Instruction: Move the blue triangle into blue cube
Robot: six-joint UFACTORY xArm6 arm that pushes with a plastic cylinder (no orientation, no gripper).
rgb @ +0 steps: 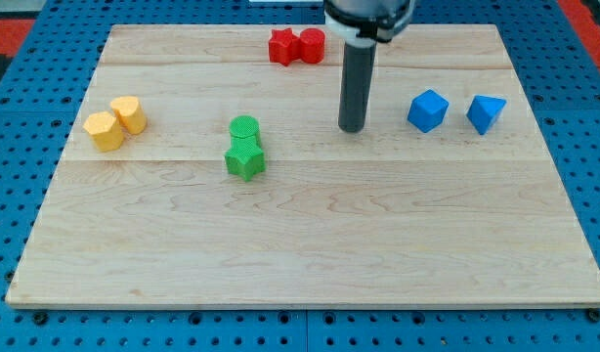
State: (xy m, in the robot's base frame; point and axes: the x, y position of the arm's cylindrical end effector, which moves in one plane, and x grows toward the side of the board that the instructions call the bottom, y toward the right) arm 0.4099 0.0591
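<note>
The blue triangle [486,112] lies near the view's right edge of the wooden board [300,244]. The blue cube [427,110] sits just to its left, with a small gap between them. My tip [351,128] rests on the board left of the blue cube, roughly a block's width or more away, and touches no block. The rod rises from it toward the view's top.
Two red blocks [296,46] sit together at the view's top centre. A green cylinder [244,128] and a green star block [245,160] touch left of centre. Two yellow blocks [115,122] sit together at the view's left.
</note>
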